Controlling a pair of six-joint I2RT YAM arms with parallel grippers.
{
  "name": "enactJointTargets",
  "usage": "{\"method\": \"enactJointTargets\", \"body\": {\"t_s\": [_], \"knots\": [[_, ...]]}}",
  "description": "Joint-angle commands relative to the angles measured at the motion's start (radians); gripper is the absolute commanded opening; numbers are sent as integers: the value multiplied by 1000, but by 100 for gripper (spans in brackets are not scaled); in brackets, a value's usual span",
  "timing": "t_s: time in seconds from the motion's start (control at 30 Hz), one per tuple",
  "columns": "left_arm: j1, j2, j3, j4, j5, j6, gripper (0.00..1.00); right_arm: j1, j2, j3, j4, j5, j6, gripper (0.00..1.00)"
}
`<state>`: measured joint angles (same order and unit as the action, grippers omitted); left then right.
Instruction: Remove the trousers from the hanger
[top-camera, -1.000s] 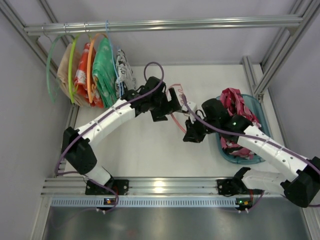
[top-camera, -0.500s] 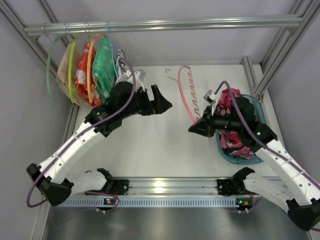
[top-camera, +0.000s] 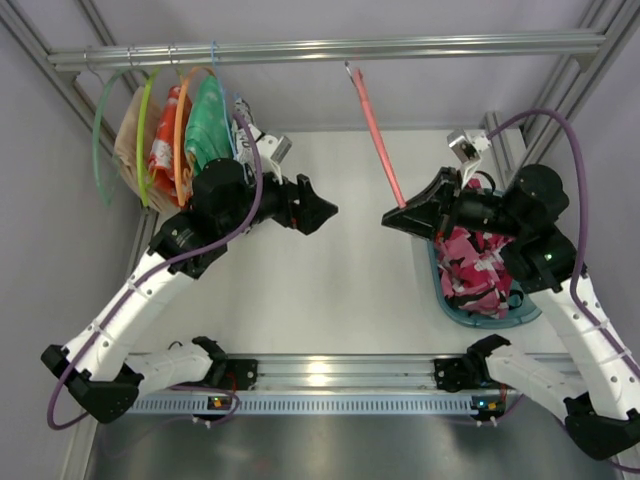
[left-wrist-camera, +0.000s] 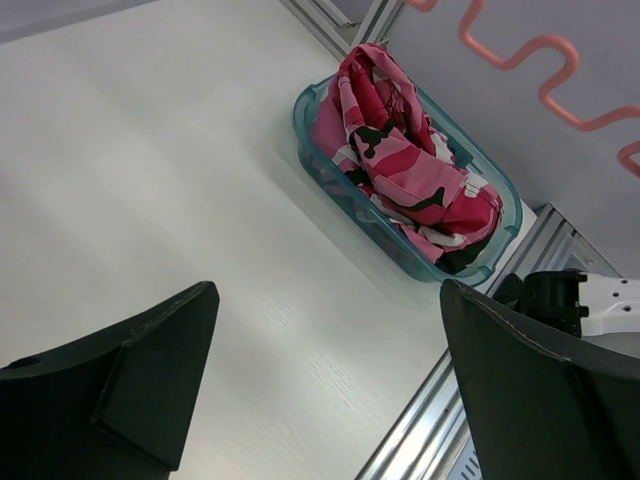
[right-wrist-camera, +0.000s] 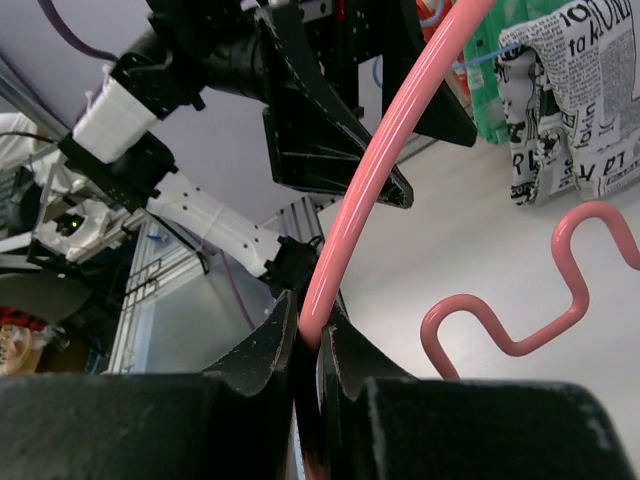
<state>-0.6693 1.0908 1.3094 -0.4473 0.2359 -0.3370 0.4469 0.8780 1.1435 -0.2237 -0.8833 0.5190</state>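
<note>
The pink camouflage trousers (top-camera: 472, 268) lie bunched in a teal basket (top-camera: 440, 292) at the right; they also show in the left wrist view (left-wrist-camera: 400, 160). The bare salmon-pink hanger (top-camera: 377, 140) is raised, its metal hook up by the top rail (top-camera: 400, 46). My right gripper (top-camera: 392, 217) is shut on the hanger's curved arc (right-wrist-camera: 372, 170), with the wavy bar (right-wrist-camera: 540, 310) to the right. My left gripper (top-camera: 325, 210) is open and empty, held above the table's middle, facing the right gripper.
Several hangers with garments hang at the rail's left end: an orange-red garment (top-camera: 165, 145), a green patterned one (top-camera: 208, 135) and a black-and-white printed one (right-wrist-camera: 565, 110). Aluminium frame posts stand at the back right (top-camera: 505, 150).
My right gripper has lifted the bare hanger up toward the rail, its hook now near the bar. My left arm has drawn back to the left, gripper open.
</note>
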Motion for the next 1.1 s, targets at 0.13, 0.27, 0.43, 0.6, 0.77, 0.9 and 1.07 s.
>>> {"method": "enactJointTargets", "body": {"t_s": [0.13, 0.27, 0.43, 0.6, 0.77, 0.9, 1.07], "knots": [[14, 15, 77, 73, 108, 43, 99, -59, 73, 156, 216, 18, 242, 0], [14, 37, 96, 75, 118, 23, 99, -70, 140, 194, 253, 47, 343, 0], [14, 58, 106, 131, 140, -49, 99, -105, 199, 261, 282, 84, 469, 0], [16, 73, 126, 140, 117, -68, 98, -155, 228, 305, 154, 153, 558, 0], [16, 78, 120, 142, 118, -86, 99, -218, 263, 367, 28, 198, 647, 0], [16, 78, 119, 142, 106, -88, 99, -229, 268, 366, -11, 202, 677, 0], [19, 83, 114, 140, 108, -88, 98, -231, 237, 219, 117, 164, 656, 0]]}}
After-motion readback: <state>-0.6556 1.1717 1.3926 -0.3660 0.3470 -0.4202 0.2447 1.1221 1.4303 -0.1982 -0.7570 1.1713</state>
